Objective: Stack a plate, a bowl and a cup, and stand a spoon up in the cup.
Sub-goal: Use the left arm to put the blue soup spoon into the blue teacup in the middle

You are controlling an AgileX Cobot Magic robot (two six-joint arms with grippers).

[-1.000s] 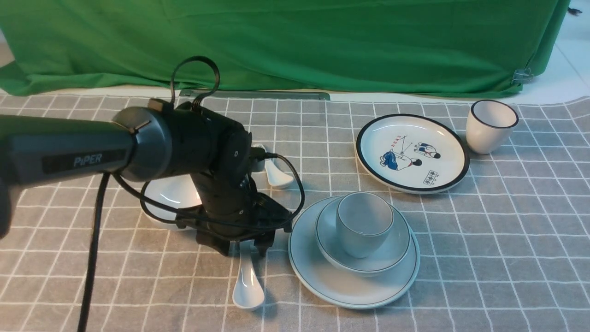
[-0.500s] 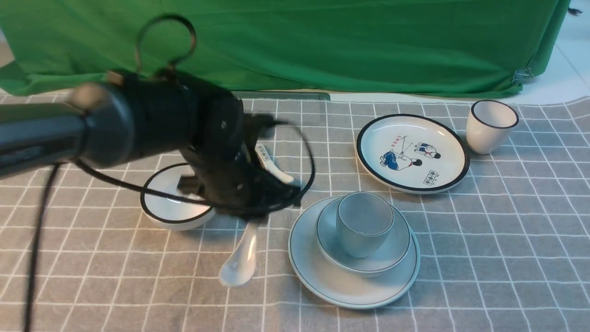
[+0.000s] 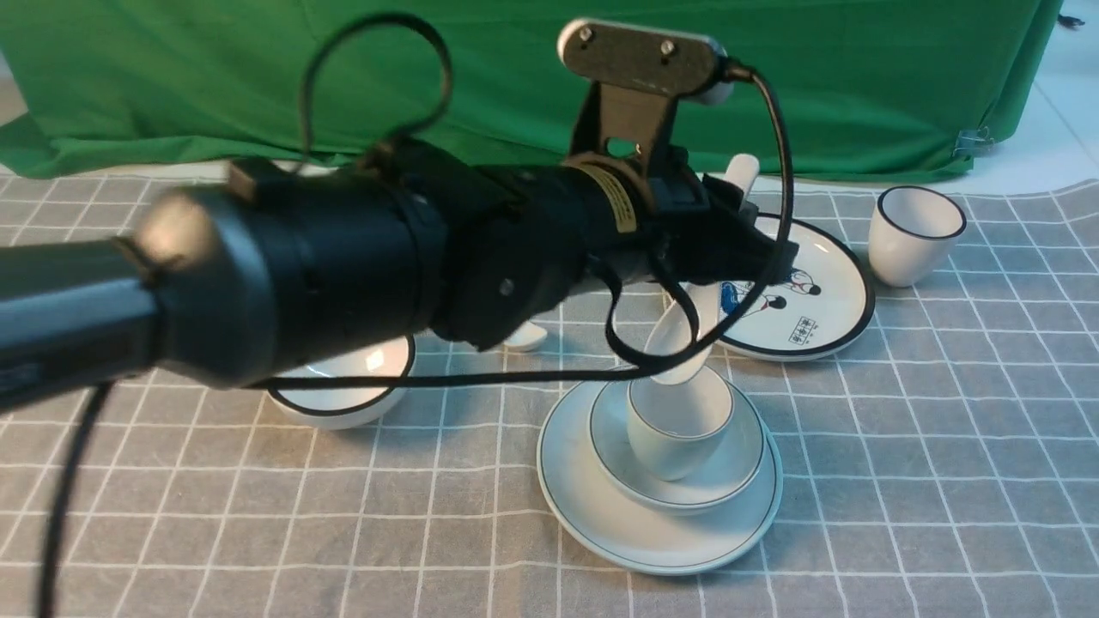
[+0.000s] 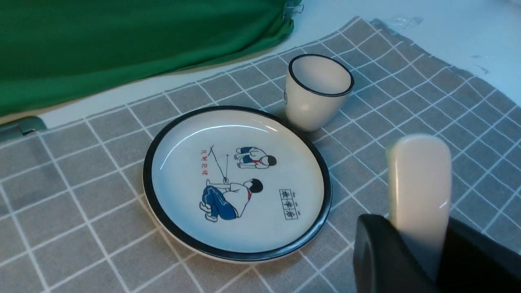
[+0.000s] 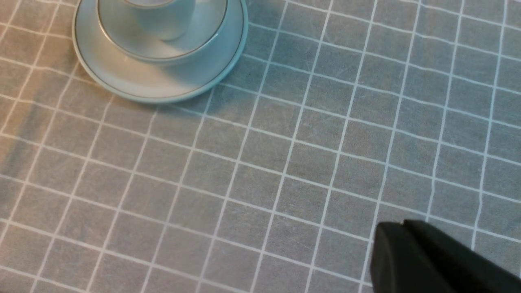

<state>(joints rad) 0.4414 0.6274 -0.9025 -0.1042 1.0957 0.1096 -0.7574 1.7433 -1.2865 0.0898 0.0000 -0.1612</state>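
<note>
The plain white plate [image 3: 601,506] lies on the grey checked cloth with the shallow bowl [image 3: 734,468] on it and the pale cup [image 3: 674,438] in the bowl. My left gripper [image 3: 737,221] is shut on the handle of the glossy white spoon [image 3: 671,339]. The spoon hangs tilted, its scoop end at the cup's mouth and its handle tip pointing up. In the left wrist view the spoon handle [image 4: 419,179] sticks out between the jaws of the left gripper [image 4: 419,248]. My right gripper [image 5: 402,228] is shut and empty above bare cloth, away from the plate [image 5: 134,87], bowl [image 5: 203,36] and cup [image 5: 163,20].
A black-rimmed cartoon plate [image 3: 816,309] lies just behind the stack, also in the left wrist view [image 4: 236,183]. A black-rimmed cup [image 3: 914,236] stands at the far right. A black-rimmed bowl [image 3: 343,390] and a small spoon [image 3: 525,339] lie under my left arm. Green cloth hangs behind.
My left gripper lifted the spoon off the cloth and swung it right and up. The spoon now hangs with its scoop end at the cup's mouth.
</note>
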